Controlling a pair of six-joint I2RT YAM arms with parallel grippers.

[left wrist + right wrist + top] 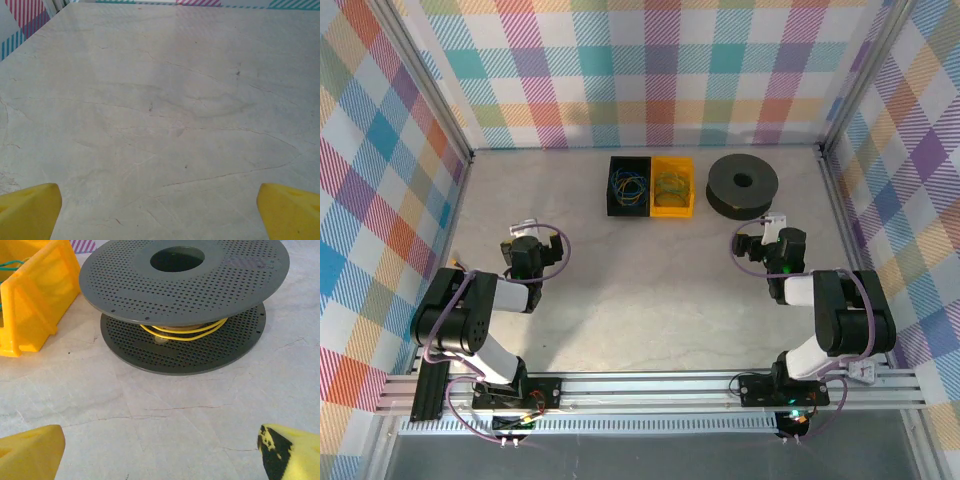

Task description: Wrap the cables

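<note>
Thin coiled cables lie in two bins at the back: blue and yellow ones (628, 186) in the black bin (629, 209), green and yellow ones (671, 183) in the yellow bin (672, 209). A yellow cable (185, 331) is wound round the core of the black perforated spool (743, 185), which lies flat at the back right. My right gripper (160, 450) is open over bare table just in front of the spool (185, 285). Further left, my left gripper (159, 212) is open above bare table, its yellow fingertips (30, 210) wide apart.
The pale marbled table (650, 290) is walled by checked panels on three sides. The yellow bin's corner (30, 305) stands left of the spool, with a green cable end (12, 263) inside. Lilac arm cords loop by each wrist.
</note>
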